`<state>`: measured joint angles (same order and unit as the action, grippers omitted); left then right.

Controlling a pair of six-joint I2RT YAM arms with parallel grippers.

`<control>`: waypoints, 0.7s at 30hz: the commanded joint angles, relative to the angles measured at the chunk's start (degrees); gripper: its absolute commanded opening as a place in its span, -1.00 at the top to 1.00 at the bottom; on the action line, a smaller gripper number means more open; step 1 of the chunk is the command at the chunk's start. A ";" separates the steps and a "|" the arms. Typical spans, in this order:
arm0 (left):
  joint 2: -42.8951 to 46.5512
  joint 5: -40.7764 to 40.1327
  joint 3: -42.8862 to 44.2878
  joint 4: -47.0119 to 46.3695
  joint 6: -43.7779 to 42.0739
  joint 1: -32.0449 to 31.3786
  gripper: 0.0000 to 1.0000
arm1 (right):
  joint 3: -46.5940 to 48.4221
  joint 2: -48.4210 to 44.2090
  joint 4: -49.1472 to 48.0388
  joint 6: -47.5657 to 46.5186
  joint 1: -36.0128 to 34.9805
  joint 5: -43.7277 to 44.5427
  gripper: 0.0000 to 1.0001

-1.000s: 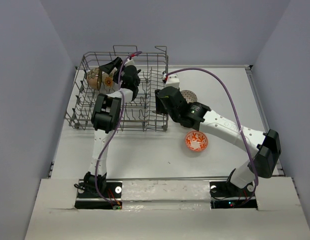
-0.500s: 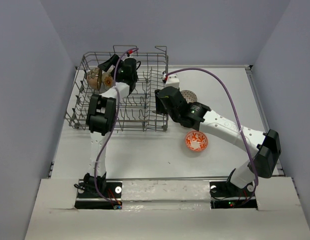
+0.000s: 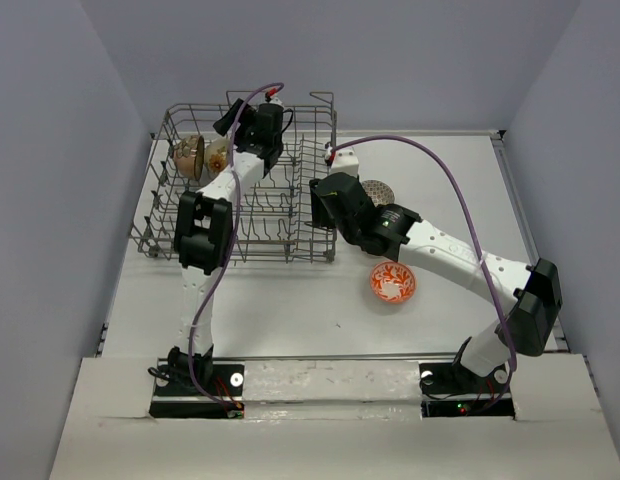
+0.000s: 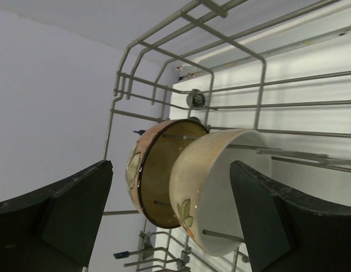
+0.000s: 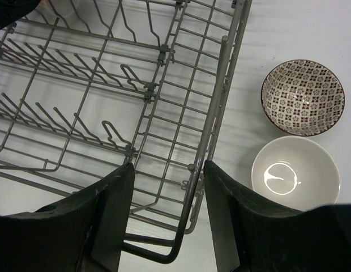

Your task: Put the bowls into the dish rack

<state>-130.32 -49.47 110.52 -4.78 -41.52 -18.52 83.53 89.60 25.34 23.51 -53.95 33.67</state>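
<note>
Two bowls stand on edge among the tines in the far left corner of the dish rack (image 3: pixel 290 250), a grey wire basket sitting on the left half of the white table (image 3: pixel 290 310). The brown bowl (image 4: pixel 155 187), dark inside with a leaf motif on its outer wall, is nearest the corner. The cream bowl (image 4: pixel 221 192), white inside, leans just beside it, the two overlapping in the left wrist view. Whether their rims touch cannot be told.

The left gripper (image 4: pixel 171 165) hovers above the rack's far side, pointed at the pair. Its fingers are spread wide and hold nothing, with both bowls showing in the gap and clear of the pads.

Three more bowls sit upright on the table to the right of the rack. The patterned bowl (image 5: pixel 303 97), dark with a fine white lattice, lies near the rack's right wall. The white bowl (image 5: pixel 295 177) is just beside it on the near side. The orange-red bowl (image 3: pixel 392 283) sits closer to the arm bases, apart from the other two.

The right gripper (image 5: pixel 168 165) hangs over the rack's near right corner. Its fingers are partly apart and straddle the right wall's top wire, which passes between them with a gap on each side, so nothing is pinched.

A purple cable (image 3: pixel 440 165) arcs over the right arm.
</note>
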 commanded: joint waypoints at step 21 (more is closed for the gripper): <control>24.14 19.95 10.69 24.64 39.59 -5.90 -0.85 | 7.00 -5.40 -0.03 -0.22 0.34 5.18 -0.17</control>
<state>-113.56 -30.00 119.74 18.57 -8.54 -20.45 86.13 89.06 26.61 23.38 -53.95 36.32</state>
